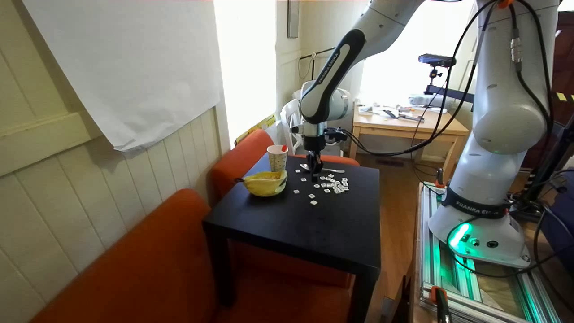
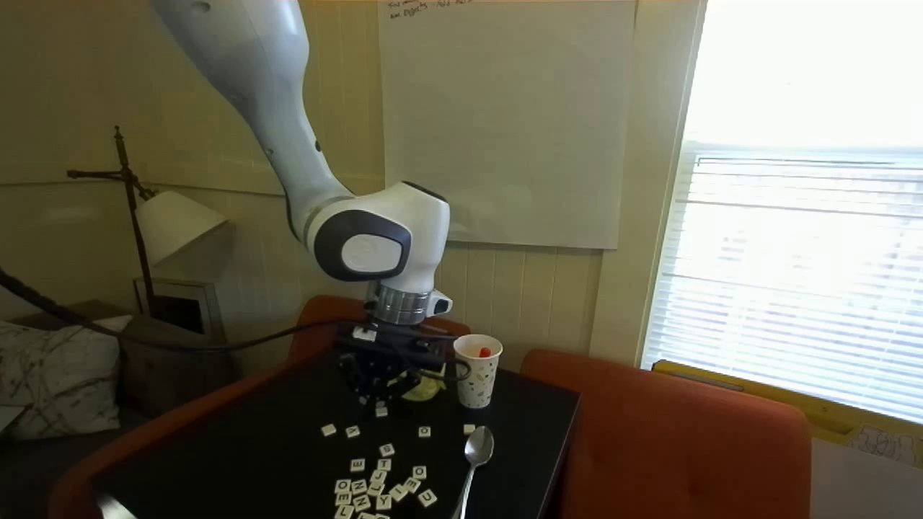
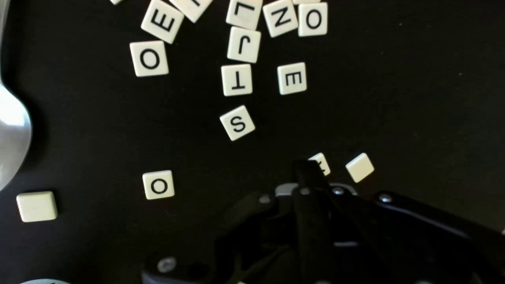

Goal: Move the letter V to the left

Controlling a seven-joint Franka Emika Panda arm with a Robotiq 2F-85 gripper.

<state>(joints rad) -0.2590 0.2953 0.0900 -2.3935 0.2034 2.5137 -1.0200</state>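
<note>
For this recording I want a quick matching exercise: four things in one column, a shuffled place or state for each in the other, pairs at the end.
1. paper cup
2. spoon
3. S tile
4. hand

A. hides part of a lettered tile in the wrist view
B. face up, just below the T tile in the wrist view
C. patterned, with something red inside
D. silver, cut off by the wrist view's left edge

Pairs: 1-C, 2-D, 3-B, 4-A

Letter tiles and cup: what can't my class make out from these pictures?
Partly covered tile: part of letter hidden by tool, wrist view.
Blank tile: underside, against the table, wrist view.
Letter tiles: letters too small, in an exterior view.
Red item: lower end inside cup, both exterior views.
</note>
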